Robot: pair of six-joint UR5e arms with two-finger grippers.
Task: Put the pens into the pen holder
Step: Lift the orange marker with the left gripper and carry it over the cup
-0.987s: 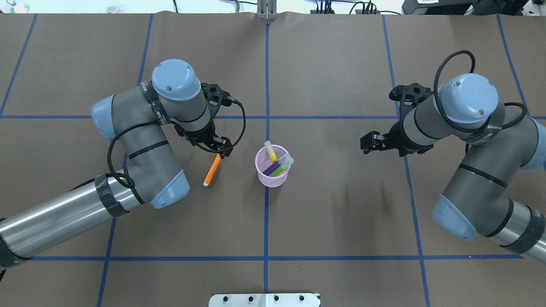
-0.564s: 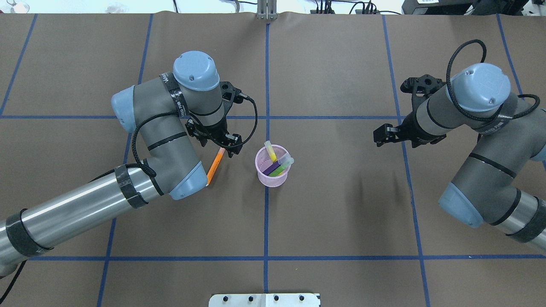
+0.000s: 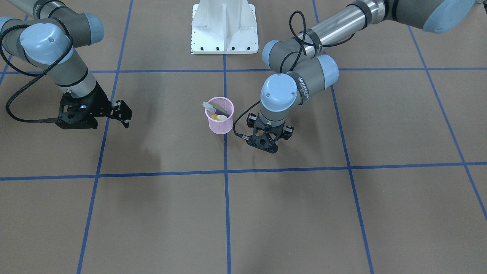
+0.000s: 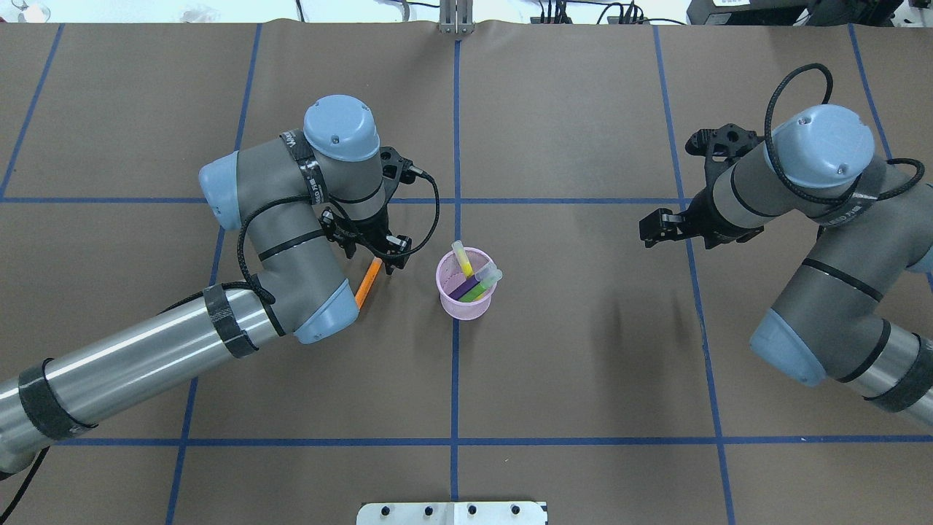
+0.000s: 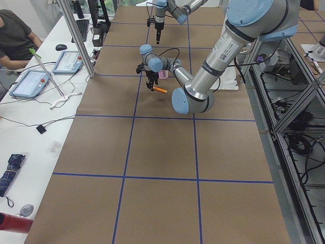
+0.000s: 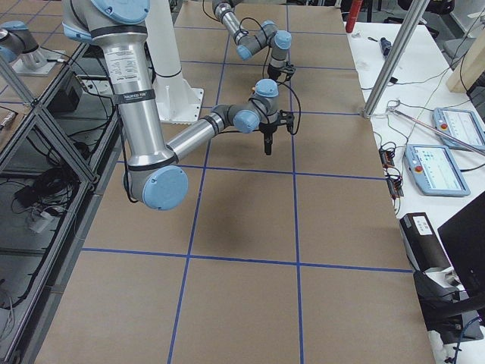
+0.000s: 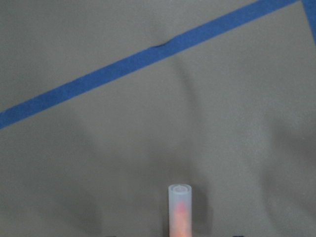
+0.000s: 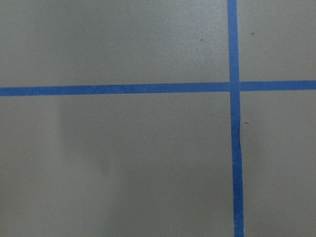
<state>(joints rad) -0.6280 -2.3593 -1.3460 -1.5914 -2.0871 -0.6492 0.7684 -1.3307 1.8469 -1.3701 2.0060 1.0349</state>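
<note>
The pink mesh pen holder [image 4: 466,309] stands at the table's middle with the yellow pen [image 4: 461,259], the purple pen [image 4: 465,285] and the green pen [image 4: 477,292] leaning inside it. My left gripper [image 4: 386,261] is just left of the holder, closing on the upper end of the orange pen [image 4: 367,283], which slants down and away from the cup. My elbow hides its lower end. The left wrist view shows this pen's pale cap [image 7: 179,197] end-on. My right gripper [image 4: 651,229] hangs open and holds nothing, far to the holder's right.
Brown paper with blue tape lines [image 4: 455,146] covers the table. The white robot base plate [image 3: 223,28] stands at the near edge. A person [image 5: 15,38] sits at a side bench with tablets and cables.
My left arm has shifted slightly right toward the holder and down to the orange pen. My right arm has drawn back to the right and slightly farther from the robot's base.
</note>
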